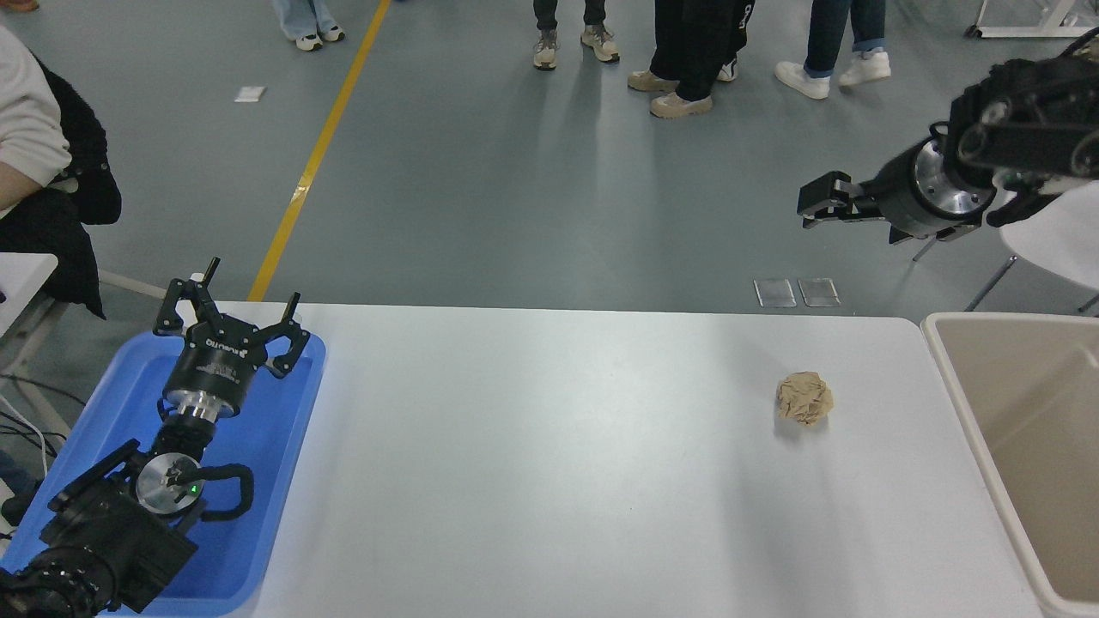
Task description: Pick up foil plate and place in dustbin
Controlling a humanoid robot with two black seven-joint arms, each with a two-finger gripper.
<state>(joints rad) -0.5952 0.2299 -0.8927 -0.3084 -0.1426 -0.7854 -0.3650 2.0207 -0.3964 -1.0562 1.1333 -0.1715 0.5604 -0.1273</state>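
Note:
The foil plate is not in view. The dustbin [955, 390], beige with a thick cream rim, stands at the table's right edge, partly cut off by the picture; the part of its inside that shows holds nothing. My right gripper [816, 202] hangs high above the floor beyond the table's far right corner, pointing left, with nothing visible in it. My left gripper [240, 296] is parked open over the blue tray at the lower left.
A crumpled tan paper ball [804, 397] lies on the white table [558, 472] right of centre. A shallow blue tray [275, 446] sits at the left edge. Several people stand beyond the table; one sits at the far left. A white chair [1043, 236] stands behind the bin.

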